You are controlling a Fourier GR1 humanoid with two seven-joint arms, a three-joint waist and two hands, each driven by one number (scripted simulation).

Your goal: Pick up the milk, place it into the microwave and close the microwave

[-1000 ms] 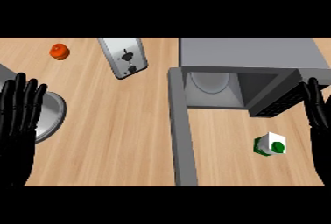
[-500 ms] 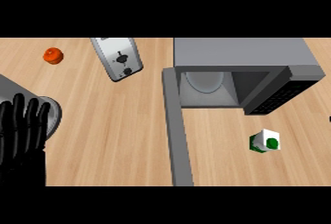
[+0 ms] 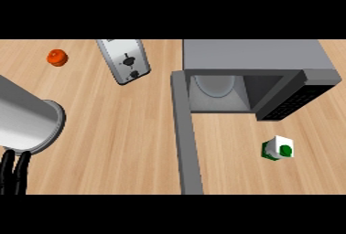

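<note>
Milk beside open microwave door

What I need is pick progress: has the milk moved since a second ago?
No. The milk stands where it did: in front of the open microwave, right of its swung-out door.

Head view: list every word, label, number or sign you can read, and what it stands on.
No readable text anywhere.
White milk carton: a round green mark, no letters legible.
Silver toaster: dark marks only, no lettering.
Grey microwave's black panel: too blurred to read.
</note>
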